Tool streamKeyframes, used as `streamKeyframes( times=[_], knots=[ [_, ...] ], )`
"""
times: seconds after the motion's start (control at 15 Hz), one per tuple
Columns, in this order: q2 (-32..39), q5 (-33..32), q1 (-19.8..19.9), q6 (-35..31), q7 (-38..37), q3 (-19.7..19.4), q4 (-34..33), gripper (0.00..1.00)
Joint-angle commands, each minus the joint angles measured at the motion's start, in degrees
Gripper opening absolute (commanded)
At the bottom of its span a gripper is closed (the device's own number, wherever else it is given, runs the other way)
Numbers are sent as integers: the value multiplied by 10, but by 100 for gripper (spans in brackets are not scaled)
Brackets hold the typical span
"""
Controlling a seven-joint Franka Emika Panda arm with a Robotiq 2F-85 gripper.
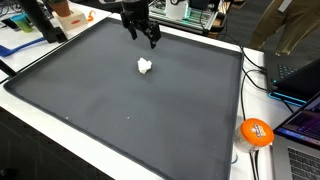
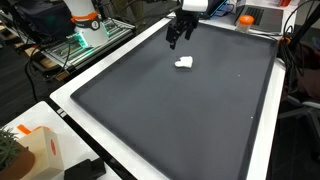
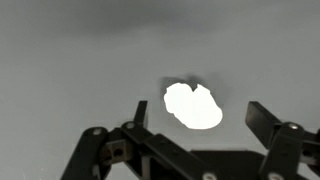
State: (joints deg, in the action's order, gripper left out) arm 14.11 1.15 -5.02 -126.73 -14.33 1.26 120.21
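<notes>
1. Hidden: the gripper (image 1: 143, 40) is cut off at the top in both exterior views, so the arm above the wrist is out of frame
2. The wrist view is overexposed on the white lump (image 3: 193, 106): blown-out blob, no surface detail, only a small shadow at its upper edge
3. In the wrist view only the lower linkage and two finger pads (image 3: 262, 118) show; the bottom of the frame is cropped
4. Gripper state: jaws spread wide, nothing between them, not touching anything
5. The lump sits on the mat (image 1: 120, 110) below the gripper and a bit forward of the fingertips, clear of both fingers; in the wrist view it falls in the gap between them
6. Lump: small, white, irregular, crumpled-looking; material can't be told at this resolution
7. Mat: dark grey, matte, flat, rectangular with a raised rim and rounded corners, on a white tabletop (image 2: 65, 100)
8. Gripper: black, angular two-finger linkage
9. Around, all well away from the gripper and off the mat: a jar with an orange lid (image 1: 256, 132), dark cables (image 1: 255, 70), a laptop (image 1: 300, 75) cut off by the frame edge
10. Nothing stands between the gripper and the lump
</notes>
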Motion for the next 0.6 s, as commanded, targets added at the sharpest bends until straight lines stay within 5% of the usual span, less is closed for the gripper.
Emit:
streamKeyframes(
  times=[0.0, 0.53],
  knots=[
    [-6, 7, 3, -15, 3, 3, 10, 100],
    [-17, 8, 6, -14, 2, 0, 44, 100]
  ],
)
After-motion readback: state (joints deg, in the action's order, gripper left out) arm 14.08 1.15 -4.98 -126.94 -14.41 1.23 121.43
